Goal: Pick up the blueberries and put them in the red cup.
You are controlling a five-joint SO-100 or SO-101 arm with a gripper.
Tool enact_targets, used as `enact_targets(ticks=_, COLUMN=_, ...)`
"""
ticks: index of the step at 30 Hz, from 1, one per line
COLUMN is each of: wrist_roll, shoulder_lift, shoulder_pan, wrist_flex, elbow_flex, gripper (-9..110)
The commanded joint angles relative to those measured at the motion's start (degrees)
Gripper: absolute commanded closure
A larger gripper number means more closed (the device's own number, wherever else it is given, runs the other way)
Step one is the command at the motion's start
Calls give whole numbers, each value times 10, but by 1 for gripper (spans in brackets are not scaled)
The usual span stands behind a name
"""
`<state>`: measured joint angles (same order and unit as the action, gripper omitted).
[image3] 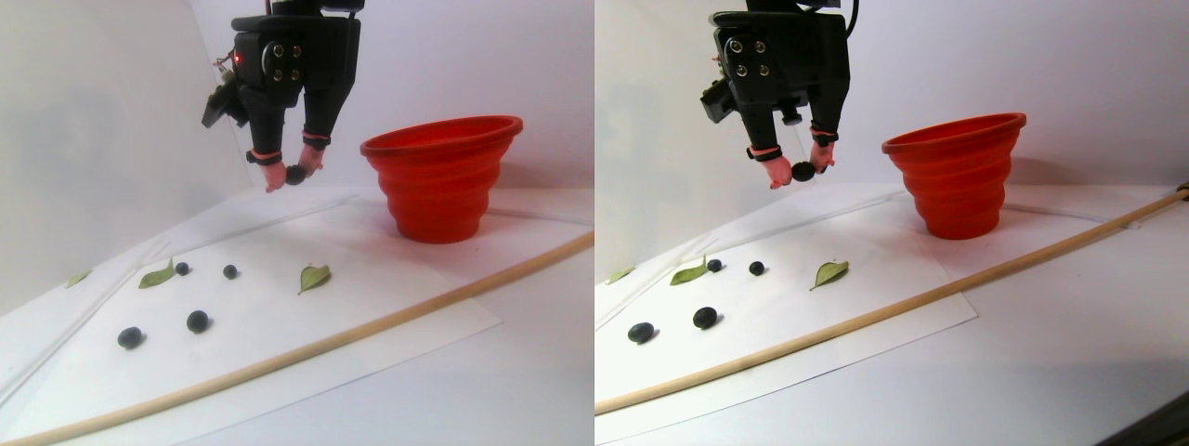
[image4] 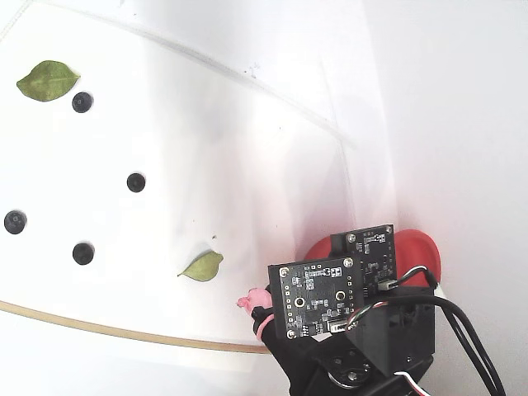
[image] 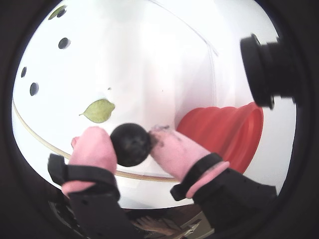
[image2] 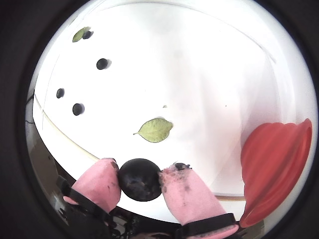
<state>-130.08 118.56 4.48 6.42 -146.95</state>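
My gripper (image: pixel 130 145) is shut on one dark blueberry (image2: pixel 140 179), pinched between its two pink-padded fingers (image2: pixel 102 183). In the stereo pair view the gripper (image3: pixel 295 174) hangs well above the table, just left of the red cup (image3: pixel 441 177) and a little below its rim. The ribbed cup (image: pixel 224 132) shows to the right of the fingers in both wrist views. Several more blueberries (image4: pixel 136 182) lie loose on the white sheet (image4: pixel 247 148), far to the left of the cup (image4: pixel 417 247). In the fixed view circuit boards hide most of the gripper.
A green leaf (image2: pixel 156 130) lies on the sheet below the gripper, and another leaf (image4: pixel 48 80) sits by the far berries. A long thin wooden rod (image3: pixel 372 321) runs diagonally across the table in front of the sheet. A camera lens (image: pixel 264 69) juts in at the upper right.
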Motion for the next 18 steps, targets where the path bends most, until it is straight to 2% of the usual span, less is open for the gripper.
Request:
enact_targets(ticks=1, wrist_roll=4, shoulder_lift=79, shoulder_pan=6, wrist_flex=32, elbow_flex=6, gripper=87)
enact_targets(ticks=18, wrist_roll=6, shoulder_lift=189, shoulder_pan=51, wrist_flex=115, elbow_flex=18, gripper=87)
